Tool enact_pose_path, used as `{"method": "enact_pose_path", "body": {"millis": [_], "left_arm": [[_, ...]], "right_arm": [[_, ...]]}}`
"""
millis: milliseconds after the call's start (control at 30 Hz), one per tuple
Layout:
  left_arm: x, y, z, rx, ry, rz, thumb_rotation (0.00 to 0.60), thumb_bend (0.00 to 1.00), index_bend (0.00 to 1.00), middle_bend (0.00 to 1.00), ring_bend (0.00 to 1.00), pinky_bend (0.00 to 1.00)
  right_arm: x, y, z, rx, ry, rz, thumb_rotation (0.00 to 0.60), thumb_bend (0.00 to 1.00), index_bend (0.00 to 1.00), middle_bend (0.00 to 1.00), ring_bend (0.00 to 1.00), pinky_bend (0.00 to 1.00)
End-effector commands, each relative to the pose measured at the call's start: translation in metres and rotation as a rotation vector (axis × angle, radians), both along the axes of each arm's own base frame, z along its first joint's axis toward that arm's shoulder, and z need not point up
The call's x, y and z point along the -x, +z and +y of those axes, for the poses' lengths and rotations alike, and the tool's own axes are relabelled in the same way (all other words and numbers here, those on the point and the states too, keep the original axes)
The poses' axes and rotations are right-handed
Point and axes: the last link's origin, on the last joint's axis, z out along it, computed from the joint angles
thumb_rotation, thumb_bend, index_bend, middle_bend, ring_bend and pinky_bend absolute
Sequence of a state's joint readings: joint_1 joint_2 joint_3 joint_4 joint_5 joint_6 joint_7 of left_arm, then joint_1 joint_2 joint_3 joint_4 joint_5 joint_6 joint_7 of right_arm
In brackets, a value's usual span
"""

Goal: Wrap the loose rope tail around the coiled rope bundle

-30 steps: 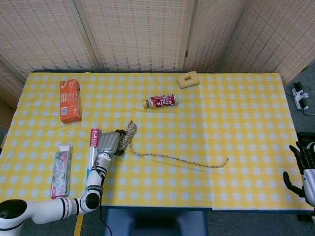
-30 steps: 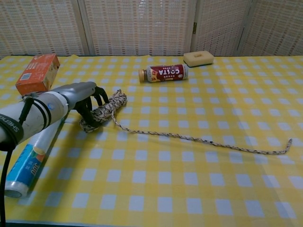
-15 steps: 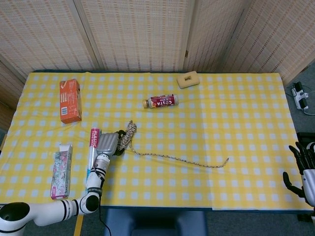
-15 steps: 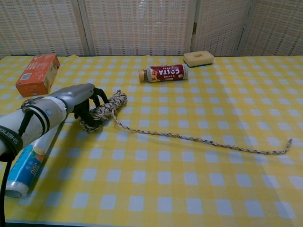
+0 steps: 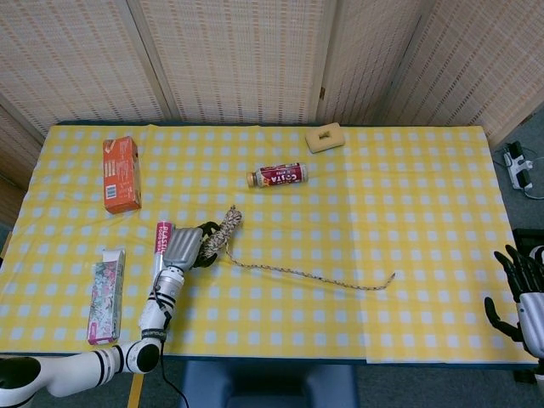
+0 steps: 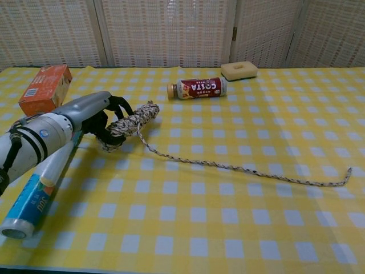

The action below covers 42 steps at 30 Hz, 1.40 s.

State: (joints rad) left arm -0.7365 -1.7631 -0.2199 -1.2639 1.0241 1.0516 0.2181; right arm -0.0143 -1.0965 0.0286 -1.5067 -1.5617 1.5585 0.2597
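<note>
Chest view: left hand [image 6: 94,117] fingers grasp the rope bundle [image 6: 130,125]; its coils may loosen if the tail [image 6: 245,169] snags while wrapping.

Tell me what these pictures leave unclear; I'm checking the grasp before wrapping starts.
- Left hand fingertips: chest view, hidden behind the coiled rope bundle.
- Right hand: head view, cut by the frame edge; absent from the chest view.
- Tube label: chest view, partly covered by the left arm.
</note>
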Motion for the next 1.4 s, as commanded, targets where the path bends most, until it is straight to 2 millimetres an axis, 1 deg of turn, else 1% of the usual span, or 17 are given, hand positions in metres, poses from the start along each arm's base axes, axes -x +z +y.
{"method": "enact_pose_path", "body": {"millis": [33,133,200,233,367,433,500,667,833,967,1067,1400], "left_arm": [[0.003,0.013,-0.008,-0.015,-0.061,-0.060,0.600,0.75,0.78,0.77,0.80,0.85],[0.001,0.021,-0.015,-0.021,-0.110,-0.089,0.600,0.76,0.78,0.77,0.80,0.86],[-0.002,0.025,-0.020,-0.018,-0.144,-0.094,0.600,0.76,0.78,0.77,0.80,0.86],[-0.004,0.026,-0.023,-0.017,-0.158,-0.095,0.600,0.76,0.78,0.77,0.80,0.86],[-0.013,0.030,-0.036,-0.003,-0.208,-0.104,0.600,0.76,0.78,0.77,0.80,0.86],[-0.018,0.031,-0.041,0.000,-0.231,-0.108,0.600,0.75,0.78,0.77,0.80,0.86],[-0.023,0.031,-0.046,0.006,-0.249,-0.106,0.600,0.75,0.78,0.77,0.80,0.86],[-0.032,0.031,-0.052,0.015,-0.273,-0.107,0.600,0.75,0.78,0.77,0.80,0.86],[-0.035,0.030,-0.054,0.023,-0.273,-0.099,0.600,0.75,0.78,0.77,0.80,0.86],[-0.034,0.029,-0.056,0.029,-0.267,-0.092,0.600,0.75,0.78,0.77,0.80,0.86],[-0.032,0.028,-0.056,0.035,-0.259,-0.085,0.600,0.75,0.78,0.77,0.80,0.86],[-0.030,0.026,-0.057,0.043,-0.248,-0.074,0.600,0.74,0.78,0.77,0.80,0.86]], "right_arm": [[-0.003,-0.003,-0.002,-0.021,0.009,-0.001,0.600,0.51,0.00,0.00,0.02,0.00],[-0.011,-0.010,-0.009,-0.050,0.032,0.005,0.600,0.51,0.00,0.01,0.03,0.00],[-0.019,-0.019,-0.016,-0.078,0.048,0.010,0.600,0.51,0.04,0.02,0.04,0.00],[-0.023,-0.024,-0.020,-0.090,0.055,0.009,0.600,0.51,0.07,0.03,0.04,0.00],[-0.037,-0.050,-0.039,-0.158,0.067,-0.033,0.600,0.51,0.26,0.07,0.05,0.00],[-0.043,-0.063,-0.052,-0.187,0.072,-0.043,0.600,0.51,0.34,0.08,0.05,0.00],[-0.049,-0.077,-0.065,-0.219,0.073,-0.040,0.600,0.51,0.39,0.09,0.06,0.00],[-0.062,-0.110,-0.090,-0.298,0.077,-0.030,0.600,0.51,0.42,0.09,0.06,0.00],[-0.070,-0.138,-0.108,-0.344,0.079,0.014,0.600,0.51,0.45,0.11,0.06,0.00],[-0.070,-0.157,-0.116,-0.374,0.074,0.078,0.600,0.51,0.47,0.11,0.06,0.00],[-0.069,-0.166,-0.116,-0.394,0.068,0.094,0.600,0.51,0.47,0.11,0.06,0.00],[-0.054,-0.177,-0.101,-0.426,0.069,0.146,0.600,0.51,0.47,0.11,0.06,0.00]]}}
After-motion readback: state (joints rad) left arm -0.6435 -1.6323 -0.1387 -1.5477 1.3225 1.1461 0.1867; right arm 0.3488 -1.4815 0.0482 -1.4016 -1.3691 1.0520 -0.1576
